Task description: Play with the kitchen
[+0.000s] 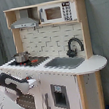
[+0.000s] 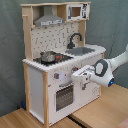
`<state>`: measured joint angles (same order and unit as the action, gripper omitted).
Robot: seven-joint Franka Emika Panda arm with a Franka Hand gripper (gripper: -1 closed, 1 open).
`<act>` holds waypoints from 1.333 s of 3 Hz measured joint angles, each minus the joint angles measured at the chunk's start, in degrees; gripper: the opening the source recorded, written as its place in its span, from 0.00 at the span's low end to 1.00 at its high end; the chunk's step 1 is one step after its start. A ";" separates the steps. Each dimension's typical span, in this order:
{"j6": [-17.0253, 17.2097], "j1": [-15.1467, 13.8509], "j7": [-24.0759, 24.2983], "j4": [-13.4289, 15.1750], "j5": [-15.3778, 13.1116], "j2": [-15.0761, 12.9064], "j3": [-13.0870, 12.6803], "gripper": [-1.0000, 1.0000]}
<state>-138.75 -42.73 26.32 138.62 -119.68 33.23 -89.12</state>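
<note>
The kitchen [image 2: 55, 65] stands upright on the wooden tabletop [image 2: 107, 112], its long axis vertical and its front with the oven door [image 2: 64, 96] facing the arm. The jaws [image 2: 80, 76] are at the height of the knobs [image 2: 56, 76], just in front of the panel under the stovetop [image 2: 50, 59]; I cannot tell if they are apart or together. Above and behind the jaws a small pot [image 1: 20, 57] sits on the stovetop. Further along the counter are the sink [image 1: 66, 62] and the black faucet [image 1: 73, 46]. High above are the grey hood [image 1: 25, 20] and the microwave [image 1: 58, 12].
</note>
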 joint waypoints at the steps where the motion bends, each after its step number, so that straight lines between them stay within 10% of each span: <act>1: 0.13 0.00 -5.79 0.04 0.12 0.00 -0.01 0.00; 2: 0.30 -0.15 -5.90 -0.17 4.89 0.00 -0.15 0.00; 3: 0.35 -0.20 -5.90 -0.12 5.21 0.00 -0.12 1.00; 4: 0.38 -0.23 -5.89 -0.04 5.85 0.00 -0.11 1.00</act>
<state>-138.37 -42.96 20.43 138.59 -113.83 33.23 -89.23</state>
